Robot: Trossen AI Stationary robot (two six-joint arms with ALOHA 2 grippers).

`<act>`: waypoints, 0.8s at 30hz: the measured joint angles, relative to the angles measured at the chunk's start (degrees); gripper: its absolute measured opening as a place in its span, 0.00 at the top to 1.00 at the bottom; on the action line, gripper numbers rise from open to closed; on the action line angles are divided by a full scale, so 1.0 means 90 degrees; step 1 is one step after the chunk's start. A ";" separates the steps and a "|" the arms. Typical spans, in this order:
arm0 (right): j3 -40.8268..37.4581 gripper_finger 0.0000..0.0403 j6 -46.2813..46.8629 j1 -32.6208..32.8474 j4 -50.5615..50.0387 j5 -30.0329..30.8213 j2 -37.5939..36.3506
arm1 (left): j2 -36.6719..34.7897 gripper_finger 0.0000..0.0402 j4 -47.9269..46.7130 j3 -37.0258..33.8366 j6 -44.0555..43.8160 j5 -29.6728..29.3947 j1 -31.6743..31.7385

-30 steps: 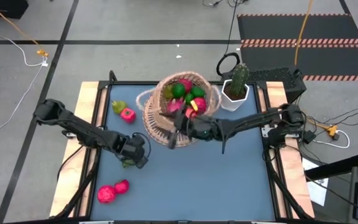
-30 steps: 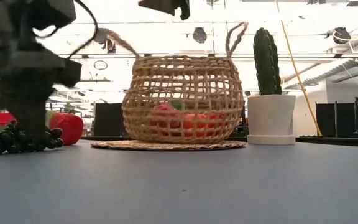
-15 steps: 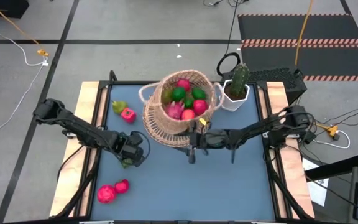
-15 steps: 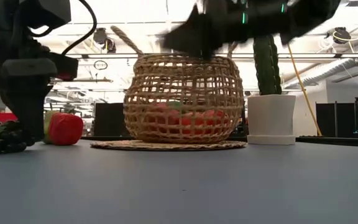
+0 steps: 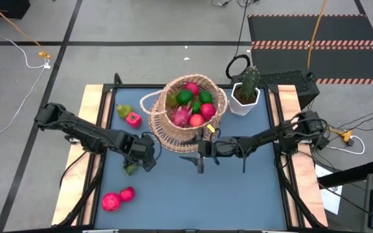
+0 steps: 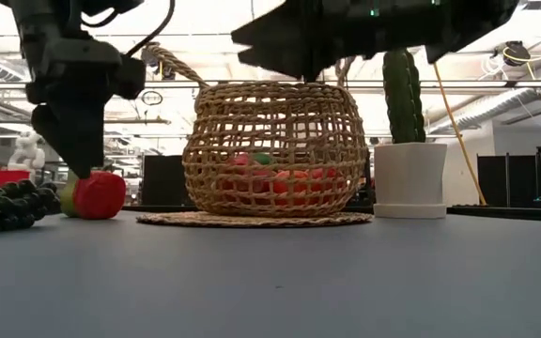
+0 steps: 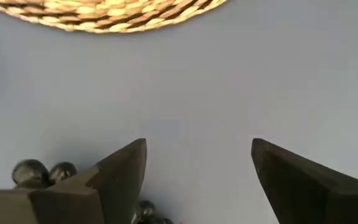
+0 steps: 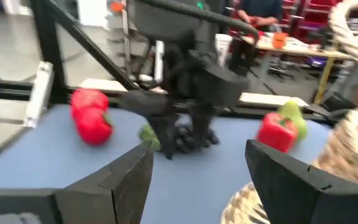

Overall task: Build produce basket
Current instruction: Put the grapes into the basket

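From above, the basket (image 5: 188, 116) sits at upper centre of the table (image 5: 238, 188), fruit (image 5: 192, 107) inside. The left claw (image 5: 149, 154) hangs left of it near the grapes (image 5: 131, 169), fingers apart. The right claw (image 5: 198, 157), below the basket, is spread too. At table height, the grapes lie at far left.

My high camera looks straight down on the whole table (image 5: 238, 188); the low one sits at tabletop height, facing level across to the basket (image 6: 275, 155) and the room behind — both share that basket (image 5: 188, 111) and the cactus pot (image 5: 246, 97). My left wrist camera points down close over the surface, catching the basket's woven base (image 7: 104, 12); the right wrist camera looks across the table at the left gripper (image 8: 188, 134) — near the dark grapes (image 8: 191, 138).
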 joint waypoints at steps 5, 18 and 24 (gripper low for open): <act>0.0017 0.38 0.0278 0.0234 0.0138 -0.0250 0.0039 | 0.0002 0.31 -0.1114 0.0034 -0.0431 0.0204 -0.0020; 0.0236 0.38 0.0740 0.0372 0.0459 0.0283 0.1209 | 0.0050 0.43 -0.1582 -0.0658 -0.0881 0.0523 0.0111; 0.0243 0.38 0.0909 0.0282 0.0473 0.0301 0.1260 | 0.0028 0.51 -0.0353 -0.1362 -0.0903 0.0798 0.0188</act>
